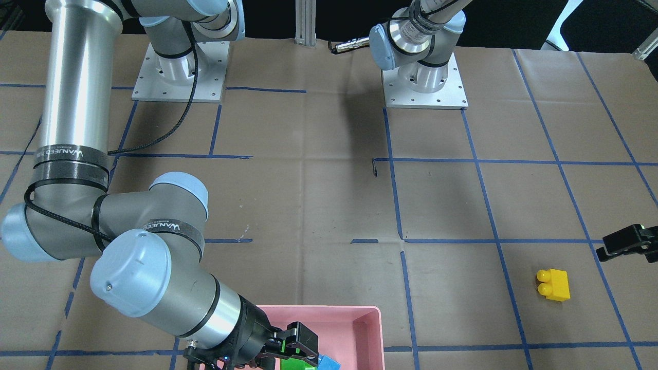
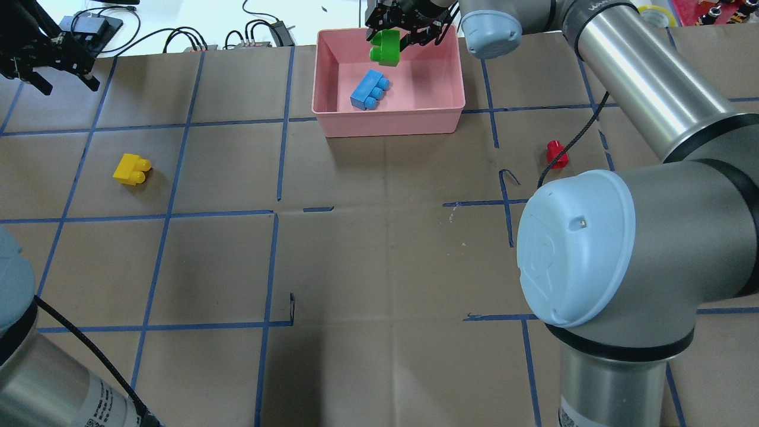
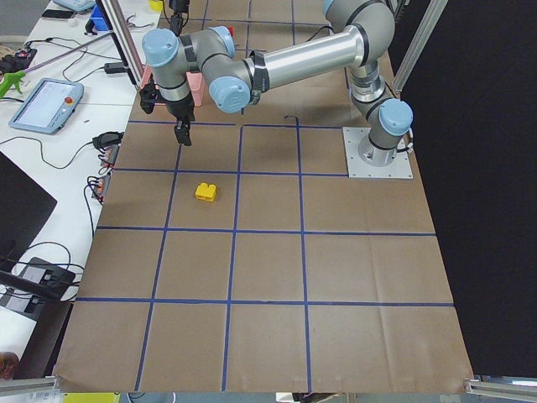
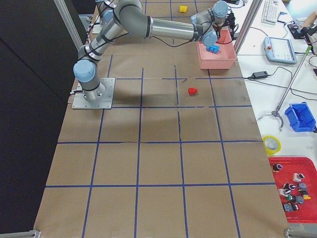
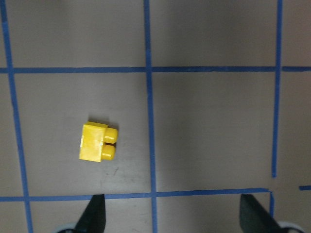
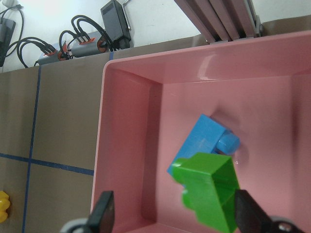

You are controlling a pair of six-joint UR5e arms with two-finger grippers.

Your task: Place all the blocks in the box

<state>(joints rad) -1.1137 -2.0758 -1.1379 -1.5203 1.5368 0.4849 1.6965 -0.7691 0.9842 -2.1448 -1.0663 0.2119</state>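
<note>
The green block (image 6: 211, 194), a glossy plastic brick with round studs, is over the inside of the box (image 2: 388, 123), tilted, directly below the right hand (image 6: 176, 216). The fingers of this hand are spread wide and a clear gap shows on one side of the block, so the hand is released and does not clamp it. The block is in the air, well above the box floor. Below it, the light-blue block (image 2: 369, 90) with three rounded studs lies on its side on the smooth floor. The box is a shallow rectangular tray of pale-pink plastic with a rounded rim and shiny walls.

The red block (image 2: 556, 153), small with one stud, lies on the surface (image 2: 379, 249) outside the box, on the right arm's side. The yellow block (image 2: 131, 169), with two studs, lies on its side well apart on the other side. The left hand (image 5: 174, 213) hangs above the surface near it, released and holding nothing. The surface is matte brown paper, creased, crossed by blue tape lines (image 2: 169, 214).
</note>
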